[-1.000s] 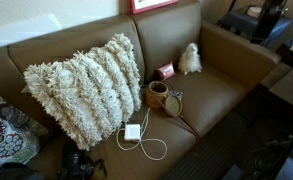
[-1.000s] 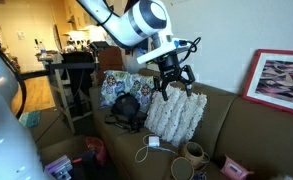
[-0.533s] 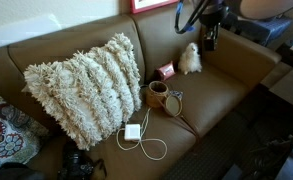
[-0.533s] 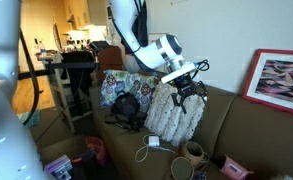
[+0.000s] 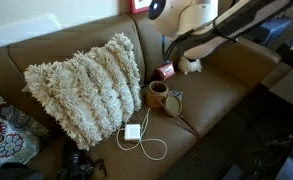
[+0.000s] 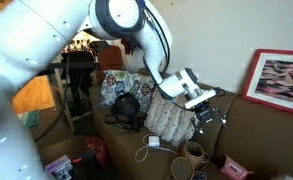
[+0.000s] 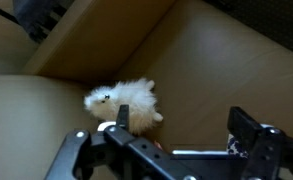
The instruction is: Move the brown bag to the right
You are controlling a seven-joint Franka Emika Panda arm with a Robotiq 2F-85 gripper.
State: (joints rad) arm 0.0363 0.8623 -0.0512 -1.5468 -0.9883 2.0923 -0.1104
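Standing on the sofa seat (image 5: 221,95) just beside the shaggy cushion (image 5: 86,85), the brown bag (image 5: 158,95) had its round mouth facing up and its long axis roughly vertical. Its thin strap (image 5: 174,102) looped away from the cushion. Any print on the small red box (image 5: 166,71) was too small to read. The gripper (image 7: 158,135) hung short of a white fluffy toy (image 7: 126,100), fingers spread wide, well apart from the bag.

The brown sofa (image 5: 226,95) looks like smooth leather with a dull sheen. The cream shaggy cushion (image 5: 86,88) is rough, ropy yarn. At four o'clock from it, the small tan-brown rounded bag (image 5: 158,95) looks matt. At one o'clock from the bag, the white toy animal (image 7: 126,100) is fluffy fur. The big white robot arm (image 6: 36,50) has a glossy shell.
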